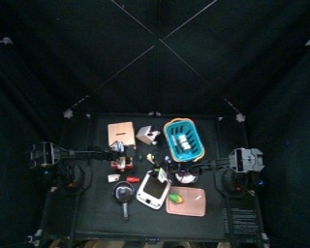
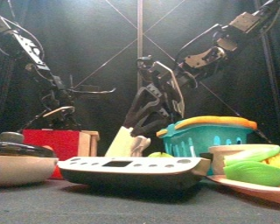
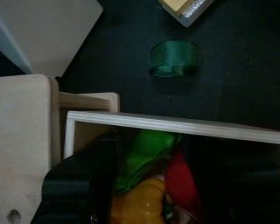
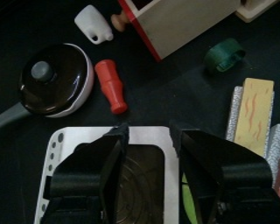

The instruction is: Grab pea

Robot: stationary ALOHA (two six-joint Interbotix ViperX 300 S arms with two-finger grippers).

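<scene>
You see dim lighting against black curtains. Your front view blurs the nearest objects. Wrist views are soft.

both hands (image 3: 143, 188) (image 4: 150, 166) open, empty

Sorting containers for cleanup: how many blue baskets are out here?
1. The blue basket stands toward the back right of the table, right of centre in the front view. The clutter could hide another.
</scene>
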